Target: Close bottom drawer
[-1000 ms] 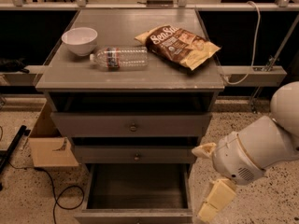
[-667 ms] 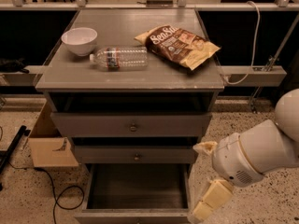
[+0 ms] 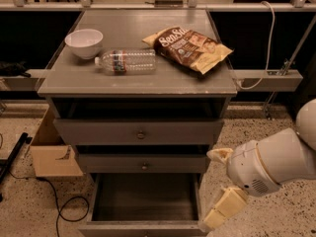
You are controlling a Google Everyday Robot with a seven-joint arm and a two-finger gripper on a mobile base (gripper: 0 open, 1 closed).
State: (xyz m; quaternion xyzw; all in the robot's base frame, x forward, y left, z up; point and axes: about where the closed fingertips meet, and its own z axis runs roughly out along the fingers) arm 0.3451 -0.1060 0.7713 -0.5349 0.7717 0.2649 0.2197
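The bottom drawer (image 3: 143, 227) of the grey cabinet is pulled far out, and its empty inside shows from above. Its front panel lies at the lower edge of the view, and its knob is out of view. The middle drawer (image 3: 143, 163) and top drawer (image 3: 140, 131) above it are nearly shut. My gripper (image 3: 212, 189) is just right of the open drawer's front right corner. It is open, with one cream fingertip (image 3: 218, 155) up by the middle drawer's right end and the other (image 3: 223, 210) low beside the drawer's side. It holds nothing.
On the cabinet top lie a white bowl (image 3: 84, 42), a plastic bottle (image 3: 127, 61) on its side and a brown chip bag (image 3: 190, 47). A cardboard box (image 3: 52, 154) and a black cable (image 3: 59, 201) are on the floor at the left. My white arm (image 3: 276, 162) fills the lower right.
My gripper has shifted slightly left, toward the open drawer's front right corner. The drawer stands as far out as before.
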